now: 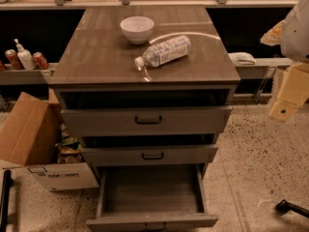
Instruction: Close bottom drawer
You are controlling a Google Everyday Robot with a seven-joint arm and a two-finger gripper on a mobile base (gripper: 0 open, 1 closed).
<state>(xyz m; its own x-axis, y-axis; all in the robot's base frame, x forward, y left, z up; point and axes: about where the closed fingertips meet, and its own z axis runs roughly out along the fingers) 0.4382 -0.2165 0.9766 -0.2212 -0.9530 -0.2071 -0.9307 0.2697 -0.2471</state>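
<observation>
white arm (298,30), cream blocky hand (287,100), right edge

White bowl (137,28), water bottle (164,51) on its side, cardboard box (30,129)

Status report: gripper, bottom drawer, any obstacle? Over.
Gripper at far right, away from cabinet. Bottom drawer pulled far out. Cardboard box left of it, not touching.
</observation>
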